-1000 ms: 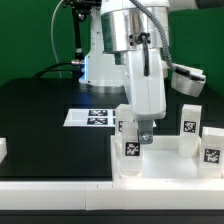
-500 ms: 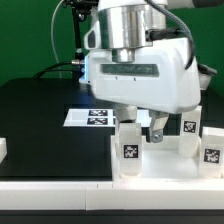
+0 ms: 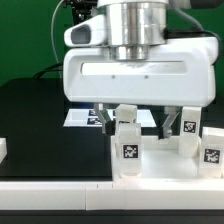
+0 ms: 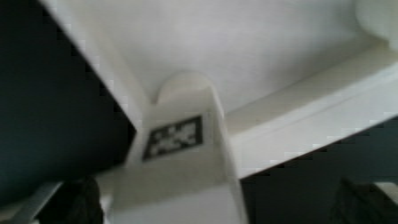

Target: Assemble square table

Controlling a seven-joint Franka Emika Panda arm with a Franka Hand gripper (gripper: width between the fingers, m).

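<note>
**Gripper over a standing leg, grasp not confirmed**

Gripper (image 3: 137, 118) sits at centre frame in the exterior view, its wide white body blocking part of the scene. You can see two dark fingers (image 3: 104, 117) hanging below it, one either side of a leg (image 3: 127, 140) that stands upright on the tabletop (image 3: 160, 165). Wrist view agrees: the leg (image 4: 178, 150) runs up the middle of the picture, tag facing the camera, dark fingertips (image 4: 71, 200) at both lower corners with clear gaps to the leg. So jaws look spread and not yet clamped; I judge it as straddling for a grasp or a twist, not holding.

Tabletop lies at lower right of the exterior view, rim up, so the legs go in from above. Two more legs (image 3: 189, 128) stand at its right side, one nearer the camera (image 3: 211, 145). Marker board (image 3: 82, 117) lies flat on the black table (image 3: 40, 120) behind, left of centre, partly hidden by the arm.

Watch the centring: a skewed close would tip the leg. Can't tell whether this leg is already seated in its hole.
</note>
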